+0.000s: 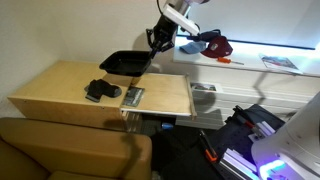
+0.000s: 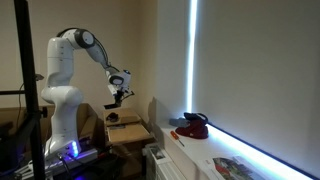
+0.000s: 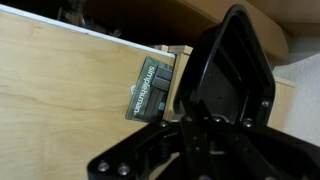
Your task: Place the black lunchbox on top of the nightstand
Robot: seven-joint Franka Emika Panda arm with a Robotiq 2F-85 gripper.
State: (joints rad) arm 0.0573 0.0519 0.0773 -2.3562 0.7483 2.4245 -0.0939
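The black lunchbox [image 1: 124, 63] is a shallow black tray. It hangs tilted over the far edge of the light-tan nightstand [image 1: 60, 85]. My gripper [image 1: 155, 44] is shut on the tray's rim from the right. In the wrist view the lunchbox [image 3: 235, 70] fills the right side just beyond my fingers [image 3: 182, 128], with the nightstand top [image 3: 60, 90] on the left. In an exterior view the gripper [image 2: 117, 96] hangs over the nightstand [image 2: 130, 131].
A lumpy black gadget [image 1: 100, 91] and a flat grey packet [image 1: 133, 96] lie on the nightstand; the packet shows in the wrist view [image 3: 152, 92]. A white ledge [image 1: 255, 60] holds a red-and-dark item [image 1: 213, 43]. A brown armchair [image 1: 70, 150] stands in front.
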